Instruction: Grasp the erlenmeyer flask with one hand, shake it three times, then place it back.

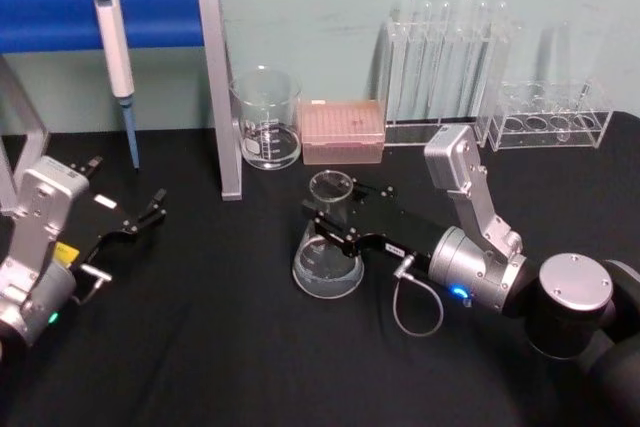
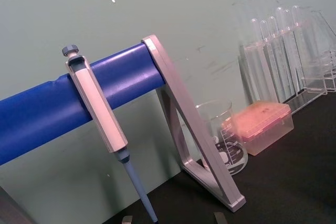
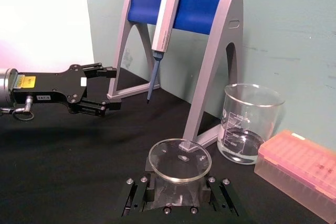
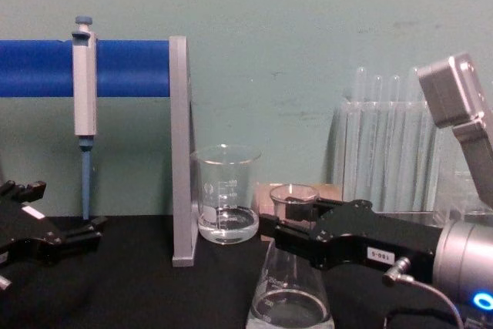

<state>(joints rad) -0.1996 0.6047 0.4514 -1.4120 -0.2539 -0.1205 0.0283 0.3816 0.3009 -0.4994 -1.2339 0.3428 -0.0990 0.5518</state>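
Observation:
The erlenmeyer flask (image 1: 327, 269) stands upright on the black table, a little clear liquid in its wide base. My right gripper (image 1: 331, 219), black with a small white label on a silver-grey arm, reaches in from the right and is shut on the flask's neck just under the rim. The right wrist view looks down on the flask's round mouth (image 3: 179, 160), with a finger on each side. From the chest view the flask (image 4: 290, 298) rests on the table with the right gripper (image 4: 291, 223) clamped at its neck. My left gripper (image 1: 153, 207) is parked open at the far left.
A glass beaker (image 1: 266, 119) and a pink tip box (image 1: 343, 131) stand just behind the flask. A pipette (image 1: 115, 57) hangs from the blue-barred stand (image 1: 218, 87) at back left. Test tube racks (image 1: 450, 67) (image 1: 555, 117) line the back right.

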